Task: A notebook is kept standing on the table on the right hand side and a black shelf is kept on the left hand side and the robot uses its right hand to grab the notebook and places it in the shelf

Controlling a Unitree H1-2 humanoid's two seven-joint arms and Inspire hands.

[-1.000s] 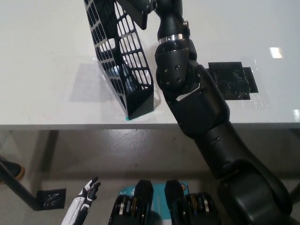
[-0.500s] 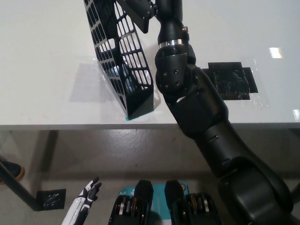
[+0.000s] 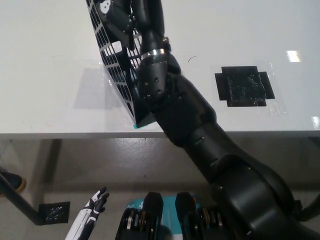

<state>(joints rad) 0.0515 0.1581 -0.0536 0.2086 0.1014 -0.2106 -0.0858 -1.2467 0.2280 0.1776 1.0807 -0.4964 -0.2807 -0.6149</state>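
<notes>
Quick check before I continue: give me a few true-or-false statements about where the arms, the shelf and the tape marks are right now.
1. The black right arm reaches over the black shelf. True.
2. The shelf stands in the middle of the table, far from its edges. False: its lower corner sits close to the near edge.
3. The white left hand rests on the table. False: it hangs below table level at the lower left, fingers apart, holding nothing.
4. A black tape patch lies on the table to the right of the arm. True.
5. The right hand's fingers are plainly open. False: the hand is at the picture's top edge over the shelf, and its state cannot be told.
</notes>
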